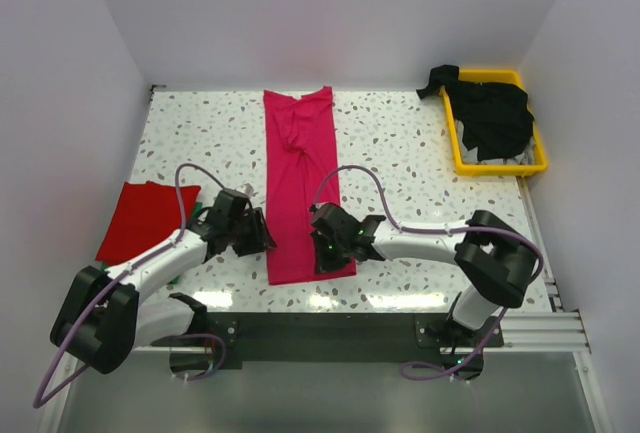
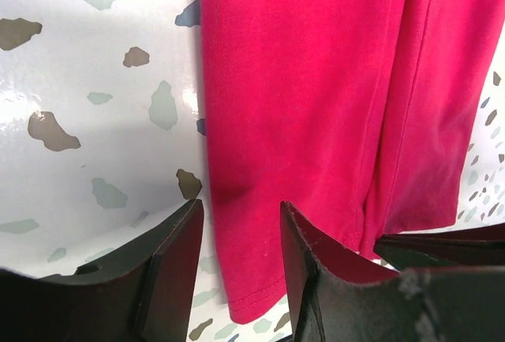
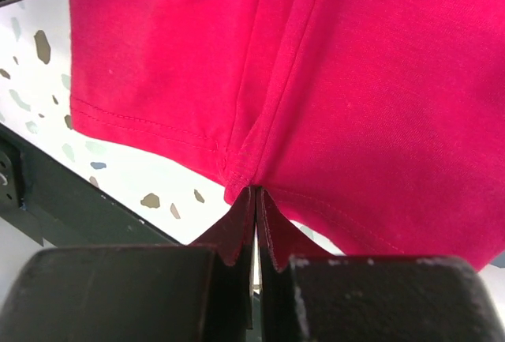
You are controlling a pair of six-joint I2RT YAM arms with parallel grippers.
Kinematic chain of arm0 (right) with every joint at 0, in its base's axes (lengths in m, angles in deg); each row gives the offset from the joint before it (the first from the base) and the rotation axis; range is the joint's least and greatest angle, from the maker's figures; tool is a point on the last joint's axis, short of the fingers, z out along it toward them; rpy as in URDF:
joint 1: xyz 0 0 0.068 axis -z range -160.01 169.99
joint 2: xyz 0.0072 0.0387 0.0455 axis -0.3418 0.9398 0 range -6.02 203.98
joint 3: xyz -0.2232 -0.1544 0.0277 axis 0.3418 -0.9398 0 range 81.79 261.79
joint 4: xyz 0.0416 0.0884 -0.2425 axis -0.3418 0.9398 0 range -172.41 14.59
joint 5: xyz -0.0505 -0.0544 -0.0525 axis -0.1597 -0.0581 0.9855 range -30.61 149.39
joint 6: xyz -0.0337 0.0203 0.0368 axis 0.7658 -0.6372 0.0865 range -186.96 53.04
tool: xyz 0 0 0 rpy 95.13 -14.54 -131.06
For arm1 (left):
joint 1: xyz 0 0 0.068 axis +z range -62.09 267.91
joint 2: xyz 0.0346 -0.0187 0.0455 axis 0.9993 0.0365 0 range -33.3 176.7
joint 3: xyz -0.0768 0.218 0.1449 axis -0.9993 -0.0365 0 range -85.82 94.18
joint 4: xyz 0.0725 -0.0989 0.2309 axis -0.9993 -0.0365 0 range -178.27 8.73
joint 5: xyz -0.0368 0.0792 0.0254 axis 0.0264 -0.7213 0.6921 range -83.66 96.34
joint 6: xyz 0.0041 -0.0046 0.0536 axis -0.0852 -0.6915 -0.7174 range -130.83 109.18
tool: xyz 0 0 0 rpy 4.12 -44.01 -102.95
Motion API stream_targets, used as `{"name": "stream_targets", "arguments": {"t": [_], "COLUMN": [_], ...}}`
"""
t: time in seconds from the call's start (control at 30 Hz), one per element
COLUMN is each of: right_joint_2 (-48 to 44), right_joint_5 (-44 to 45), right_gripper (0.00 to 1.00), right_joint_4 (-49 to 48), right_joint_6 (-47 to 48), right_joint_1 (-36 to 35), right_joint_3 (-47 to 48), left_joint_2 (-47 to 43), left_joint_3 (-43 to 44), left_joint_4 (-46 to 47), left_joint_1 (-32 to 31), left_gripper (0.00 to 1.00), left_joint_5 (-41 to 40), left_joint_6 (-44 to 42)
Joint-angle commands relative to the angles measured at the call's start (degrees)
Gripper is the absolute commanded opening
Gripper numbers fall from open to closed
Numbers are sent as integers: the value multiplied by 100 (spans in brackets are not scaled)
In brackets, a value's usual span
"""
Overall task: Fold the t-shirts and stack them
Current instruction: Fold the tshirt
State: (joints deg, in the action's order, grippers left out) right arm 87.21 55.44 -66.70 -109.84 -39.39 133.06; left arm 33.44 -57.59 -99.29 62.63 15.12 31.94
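A magenta-pink t-shirt (image 1: 300,183) lies folded into a long narrow strip down the middle of the table. My left gripper (image 1: 262,238) is open at the strip's near left edge. In the left wrist view the shirt's hem corner (image 2: 252,279) lies between the spread fingers of that gripper (image 2: 241,204). My right gripper (image 1: 325,253) is at the middle of the strip's near end. In the right wrist view it (image 3: 255,192) is shut on the shirt's hem (image 3: 237,170), which puckers at the fingertips. A folded red t-shirt (image 1: 145,218) lies at the left.
A yellow tray (image 1: 462,158) at the back right holds crumpled black shirts (image 1: 490,113), one hanging over its rim. White walls close the table on three sides. A dark rail (image 1: 330,328) runs along the near edge.
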Motion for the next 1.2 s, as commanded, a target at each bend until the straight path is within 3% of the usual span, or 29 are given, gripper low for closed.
{"name": "stream_targets", "arguments": {"t": [0.0, 0.17, 0.27, 0.37, 0.5, 0.67, 1.17], "right_joint_2": [37, -216, -559, -1033, -1534, -1861, -1668], "right_joint_5": [25, 17, 95, 377, 325, -396, -1047], "right_gripper": [2, 12, 31, 39, 41, 41, 41], "right_joint_4": [-85, 46, 353, 618, 750, 715, 126], "right_joint_6": [-63, 7, 95, 95, 68, 139, 42], "right_joint_1": [-57, -57, -57, 57, 601, 1480, 1859], "right_joint_3": [164, 208, 261, 87, -397, -977, -1584], "left_joint_2": [32, 58, 50, -47, -214, -468, -566], "left_joint_3": [139, 183, 148, 69, -1, -238, -520], "left_joint_4": [89, -87, -184, -228, -404, -474, -685], "left_joint_1": [-39, -39, -39, -39, -39, -117, -723], "left_gripper": [48, 46, 42, 40, 40, 38, 41], "left_joint_5": [37, 36, 124, 352, 537, 599, 151], "left_joint_6": [-172, -242, -295, -330, -313, 30, 962]}}
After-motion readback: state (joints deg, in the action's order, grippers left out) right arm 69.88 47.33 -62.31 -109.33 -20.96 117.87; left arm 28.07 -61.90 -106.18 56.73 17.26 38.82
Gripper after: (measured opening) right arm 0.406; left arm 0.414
